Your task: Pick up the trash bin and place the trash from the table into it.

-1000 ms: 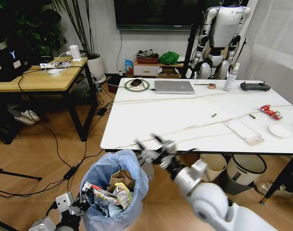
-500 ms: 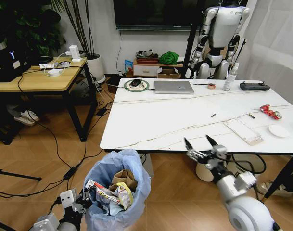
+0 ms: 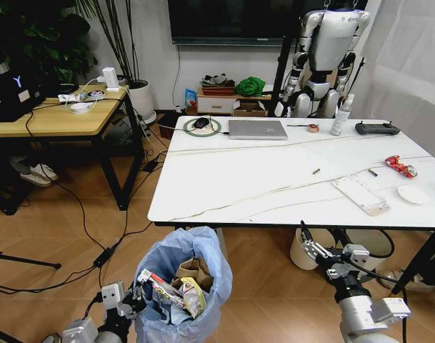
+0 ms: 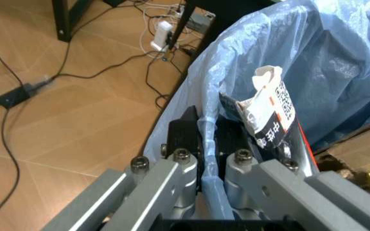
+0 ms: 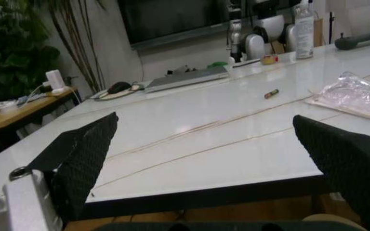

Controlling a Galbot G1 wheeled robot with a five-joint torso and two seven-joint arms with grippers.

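We see the bin (image 3: 183, 289) on the floor at 7 o'clock of the table (image 3: 274, 179), its bag rim pinched in our left gripper (image 4: 209, 139); our right gripper (image 3: 324, 251) hangs spread below the table's near edge, with trash (image 3: 402, 166) at 3 o'clock on top

A silver laptop (image 3: 258, 128) lies closed at the far side of the marble surface, with a black mouse (image 3: 201, 122) on a round green-rimmed mat (image 3: 203, 127) just to its left. Right of the laptop come a small tape roll (image 3: 314, 128), a clear spray bottle (image 3: 339, 116) standing upright, and a dark handheld controller (image 3: 378, 128). A wooden-topped desk (image 3: 56, 120) stands at the far left, with a white charger (image 3: 111, 77) and cables on it. A humanoid robot figure (image 3: 324, 57) stands against the far wall, in front of a dark screen's right end.
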